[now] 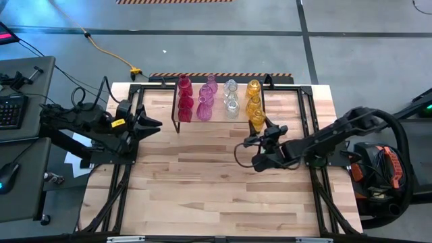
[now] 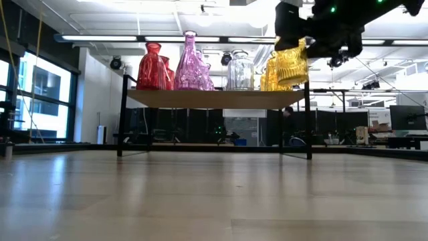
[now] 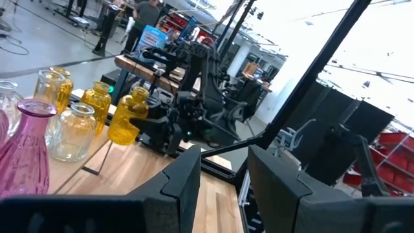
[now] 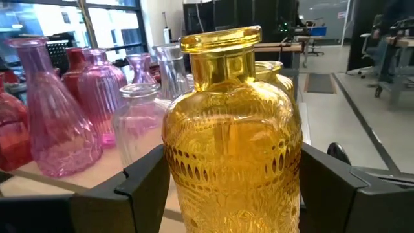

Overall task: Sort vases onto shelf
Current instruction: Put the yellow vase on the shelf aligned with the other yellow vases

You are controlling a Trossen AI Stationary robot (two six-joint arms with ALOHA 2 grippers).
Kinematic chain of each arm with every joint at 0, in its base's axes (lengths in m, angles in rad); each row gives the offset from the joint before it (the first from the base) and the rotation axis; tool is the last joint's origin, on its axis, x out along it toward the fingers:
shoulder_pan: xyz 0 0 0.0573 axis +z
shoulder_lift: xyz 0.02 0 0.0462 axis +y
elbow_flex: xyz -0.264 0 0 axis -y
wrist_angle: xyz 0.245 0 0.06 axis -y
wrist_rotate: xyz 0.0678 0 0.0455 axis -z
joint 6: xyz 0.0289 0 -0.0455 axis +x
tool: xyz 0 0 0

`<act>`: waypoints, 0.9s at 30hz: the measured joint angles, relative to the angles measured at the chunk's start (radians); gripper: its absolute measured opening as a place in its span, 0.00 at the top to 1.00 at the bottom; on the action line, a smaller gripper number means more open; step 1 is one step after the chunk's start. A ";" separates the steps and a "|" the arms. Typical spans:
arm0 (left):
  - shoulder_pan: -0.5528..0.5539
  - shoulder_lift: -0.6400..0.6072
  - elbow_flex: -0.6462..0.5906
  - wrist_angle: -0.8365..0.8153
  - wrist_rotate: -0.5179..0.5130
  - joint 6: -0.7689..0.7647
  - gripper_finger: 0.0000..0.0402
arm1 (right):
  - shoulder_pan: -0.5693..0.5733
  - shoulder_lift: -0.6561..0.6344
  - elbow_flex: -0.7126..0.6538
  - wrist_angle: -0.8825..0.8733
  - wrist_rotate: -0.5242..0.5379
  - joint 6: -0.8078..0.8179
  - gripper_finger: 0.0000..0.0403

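Note:
The shelf stands at the table's far middle, and its plank carries vases in rows: red, pink, clear and yellow. At the shelf's near right corner my right gripper is shut on another yellow vase, which also shows in the low view. Left of the shelf my left gripper is raised and open, with nothing between its fingers. My right gripper pinches the yellow vase's wide patterned body between its two fingers, one on each side. The fingers come in level, slanting from the table's near right. The vase stands upright, its base just above the plank; whether it touches, I cannot tell.
The vases on the shelf stand close together, and the other yellow ones are right behind the held vase. Black frame rails run along the table's sides. Bare wood fills the table's near half.

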 joint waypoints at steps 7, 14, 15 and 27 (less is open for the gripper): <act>0.000 0.000 0.000 0.001 -0.003 0.001 0.70 | -0.038 0.022 0.000 0.000 0.005 0.027 0.36; 0.000 0.000 0.000 0.001 -0.002 0.001 0.70 | -0.061 0.022 0.000 0.000 0.002 0.053 0.36; 0.000 0.000 0.000 0.000 -0.002 0.002 0.70 | -0.064 0.022 0.000 0.000 0.001 0.057 0.36; 0.000 0.000 0.000 0.000 -0.015 0.044 0.70 | -0.102 0.022 0.001 0.002 -0.016 0.075 0.36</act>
